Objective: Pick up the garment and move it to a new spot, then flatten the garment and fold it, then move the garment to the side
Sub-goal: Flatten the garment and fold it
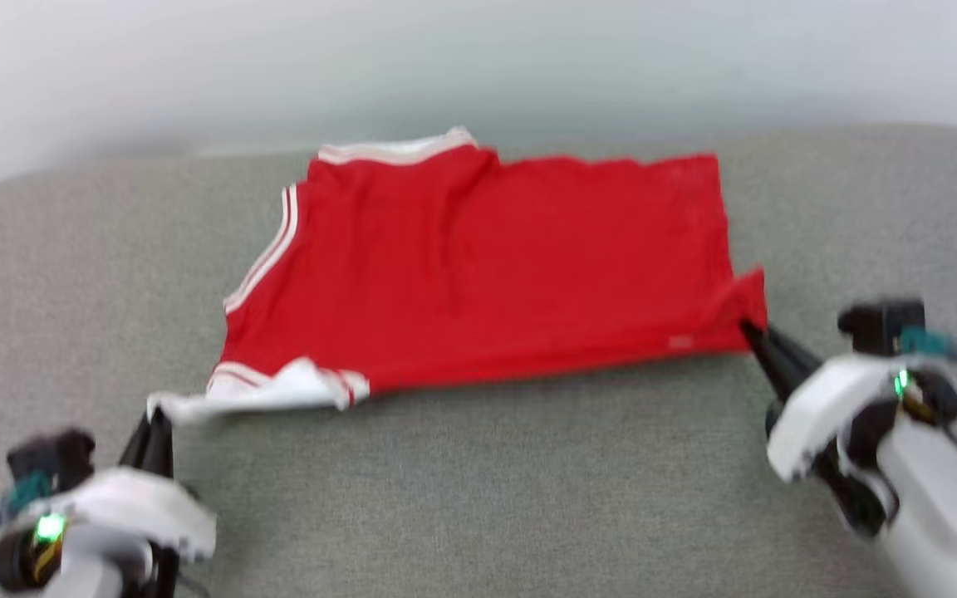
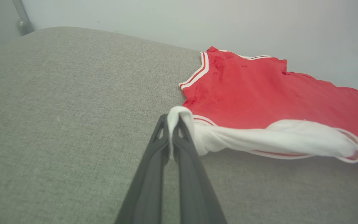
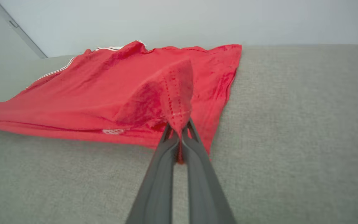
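Left gripper point(image 1: 159, 423), at the cushion's point(image 1: 478, 498) near-left, is clenched on the shirt's point(image 1: 478, 266) twisted white sleeve point(image 2: 259, 137). The right gripper point(image 1: 751, 332), at the cushion's near-right, is clenched on a raised red hem corner point(image 3: 172, 90), and the shirt lies spread across the cushion's middle. To flatten it well, I judge both should draw outward evenly and low, untwisting the sleeve before letting go; the count is one shirt, one cushion, two grippers.

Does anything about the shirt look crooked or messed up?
On the garment, the near white sleeve is twisted, rope-like, where the left end effector pinches it; the hem corner in the right end effector is peaked up.
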`<state>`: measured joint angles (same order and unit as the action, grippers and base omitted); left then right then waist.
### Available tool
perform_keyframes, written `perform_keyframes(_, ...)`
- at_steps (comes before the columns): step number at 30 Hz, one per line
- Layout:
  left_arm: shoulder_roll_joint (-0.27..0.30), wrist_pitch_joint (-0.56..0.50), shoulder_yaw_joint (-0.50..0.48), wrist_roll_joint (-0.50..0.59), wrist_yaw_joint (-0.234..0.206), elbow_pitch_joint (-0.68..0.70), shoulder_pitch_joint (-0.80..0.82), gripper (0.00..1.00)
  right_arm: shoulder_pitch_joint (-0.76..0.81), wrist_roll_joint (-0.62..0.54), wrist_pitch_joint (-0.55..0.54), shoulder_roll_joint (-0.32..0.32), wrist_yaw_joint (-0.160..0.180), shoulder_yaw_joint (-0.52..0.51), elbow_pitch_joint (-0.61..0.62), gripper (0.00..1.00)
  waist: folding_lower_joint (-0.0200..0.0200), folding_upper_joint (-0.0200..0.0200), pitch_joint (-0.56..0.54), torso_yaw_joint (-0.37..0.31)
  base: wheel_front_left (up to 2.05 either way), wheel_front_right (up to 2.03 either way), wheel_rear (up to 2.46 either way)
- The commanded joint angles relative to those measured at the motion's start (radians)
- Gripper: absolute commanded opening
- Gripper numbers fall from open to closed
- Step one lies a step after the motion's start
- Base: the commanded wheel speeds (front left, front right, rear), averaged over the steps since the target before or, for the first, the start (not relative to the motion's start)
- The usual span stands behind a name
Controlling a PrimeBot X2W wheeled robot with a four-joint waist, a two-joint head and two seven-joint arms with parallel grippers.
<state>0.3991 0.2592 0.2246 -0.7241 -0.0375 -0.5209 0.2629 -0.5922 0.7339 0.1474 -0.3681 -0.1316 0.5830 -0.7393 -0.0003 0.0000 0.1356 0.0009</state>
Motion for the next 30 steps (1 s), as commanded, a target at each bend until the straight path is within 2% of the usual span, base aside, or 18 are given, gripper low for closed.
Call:
perform_keyframes(1, 0.02, -0.005, -0.016, -0.008, -0.03, 0.047, -0.062, 0.0, 0.057, 0.004, 0.012, -0.024, 0.002, -0.018, 0.025, 0.0, 0.0003, 0.0, -0.054, -0.005, 0.0, 0.0, 0.0)
perform_keyframes(5, 0.038, -0.064, -0.035, -0.03, -0.113, 0.234, -0.249, 0.0, 0.206, -0.003, 0.006, -0.05, 0.002, -0.075, 0.107, 0.0, 0.0003, 0.0, -0.092, 0.005, 0.0, 0.0, 0.0)
perform_keyframes(10, 0.054, -0.141, -0.064, -0.061, -0.216, 0.459, -0.438, 0.0, 0.392, -0.034, -0.031, -0.058, 0.002, -0.195, 0.236, 0.0, 0.0003, 0.0, -0.109, 0.021, 0.0, 0.0, 0.0)
perform_keyframes(12, 0.058, -0.168, -0.072, -0.074, -0.249, 0.529, -0.498, 0.0, 0.466, -0.057, -0.059, -0.049, 0.002, -0.248, 0.302, 0.0, 0.0003, 0.0, -0.109, 0.021, 0.0, 0.0, 0.0)
perform_keyframes(13, 0.07, -0.196, -0.084, -0.078, -0.288, 0.624, -0.563, 0.0, 0.569, -0.101, -0.117, -0.025, 0.002, -0.341, 0.403, 0.0, 0.0003, 0.0, -0.106, 0.022, 0.0, 0.0, 0.0)
perform_keyframes(16, 0.09, -0.218, -0.096, -0.07, -0.317, 0.708, -0.589, 0.0, 0.647, -0.157, -0.191, 0.011, 0.002, -0.432, 0.515, 0.0, 0.0003, 0.0, -0.097, 0.02, 0.0, 0.0, 0.0)
perform_keyframes(19, 0.1, -0.237, -0.087, -0.062, -0.324, 0.755, -0.56, 0.0, 0.673, -0.209, -0.262, 0.057, 0.002, -0.485, 0.621, 0.0, 0.0003, 0.0, -0.079, 0.012, 0.0, 0.0, 0.0)
perform_keyframes(23, 0.082, -0.244, -0.062, -0.07, -0.293, 0.728, -0.454, 0.0, 0.619, -0.251, -0.333, 0.102, 0.002, -0.495, 0.693, 0.0, 0.0003, 0.0, -0.033, 0.005, 0.0, 0.0, 0.0)
perform_keyframes(30, 0.043, -0.223, -0.021, -0.071, -0.216, 0.562, -0.231, 0.0, 0.492, -0.275, -0.373, 0.119, 0.001, -0.502, 0.642, 0.0, 0.0003, 0.0, 0.082, -0.001, 0.0, 0.0, 0.0)
